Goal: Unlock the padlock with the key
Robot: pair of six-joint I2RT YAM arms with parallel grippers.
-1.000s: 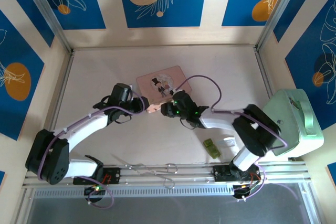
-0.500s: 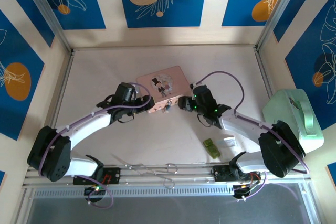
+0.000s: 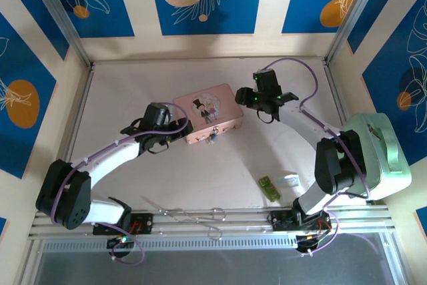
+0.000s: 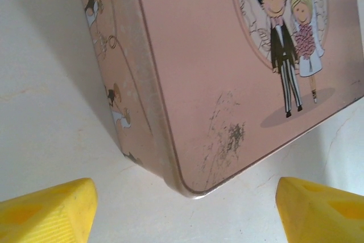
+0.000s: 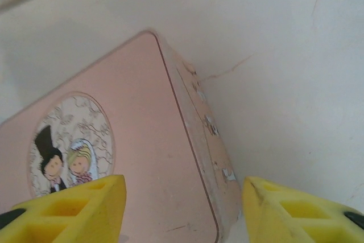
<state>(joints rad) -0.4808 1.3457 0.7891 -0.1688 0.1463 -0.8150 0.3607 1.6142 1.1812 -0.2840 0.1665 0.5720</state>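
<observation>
Pink tin filled the middle of the top view: the box [image 3: 203, 108] lay at an angle on the tabletop [image 3: 133, 85], and the padlock [image 3: 213, 136] hung at its lower edge, a tiny dark-and-blue thing with a silvery glint. Whether a key sat in it could not be told; it was too small.

The left gripper [image 4: 185, 213] was spread wide and empty, its yellow fingers [image 4: 48, 211] at the bottom corners of the left wrist frame, with the box's corner between them. The right gripper [image 5: 183, 206] was also spread and empty, near the box's upper right corner in the top view and well apart from the padlock.

The main risk, as I judged it, was the box itself. With a corner between each pair of fingers, any closing or forward push would likely shove or turn the light tin, dragging the padlock with it and spoiling whatever aim had been set. A second risk was the mismatch in size: broad foam fingers against so small a lock could easily pinch the box's rim instead, or knock the lock askew. With no key in either gripper, turning the lock was still some way off.
</observation>
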